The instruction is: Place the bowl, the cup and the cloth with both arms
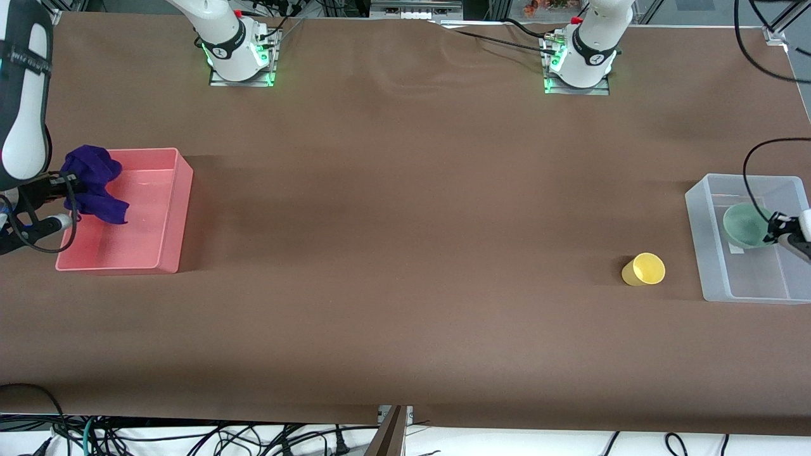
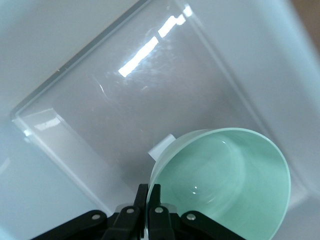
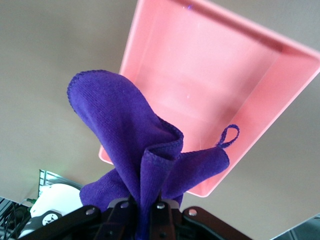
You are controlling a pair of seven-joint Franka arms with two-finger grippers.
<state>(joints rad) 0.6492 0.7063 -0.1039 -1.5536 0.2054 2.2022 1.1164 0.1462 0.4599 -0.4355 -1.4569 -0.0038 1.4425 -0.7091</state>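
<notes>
My left gripper (image 1: 774,229) is shut on the rim of the mint-green bowl (image 1: 746,226) and holds it tilted over the clear bin (image 1: 709,253); the left wrist view shows the bowl (image 2: 225,180) pinched by my left gripper (image 2: 149,192). My right gripper (image 1: 71,183) is shut on the purple cloth (image 1: 95,183), which hangs over the edge of the pink bin (image 1: 168,228); the right wrist view shows the cloth (image 3: 135,145) in my right gripper (image 3: 148,202) above the pink bin (image 3: 210,65). The yellow cup (image 1: 644,269) stands upright on the table beside the clear bin.
The brown table (image 1: 405,209) spans the view. The pink bin stands at the right arm's end, the clear bin at the left arm's end. Both arm bases (image 1: 237,57) stand along the table's edge farthest from the front camera. Cables hang below the near edge.
</notes>
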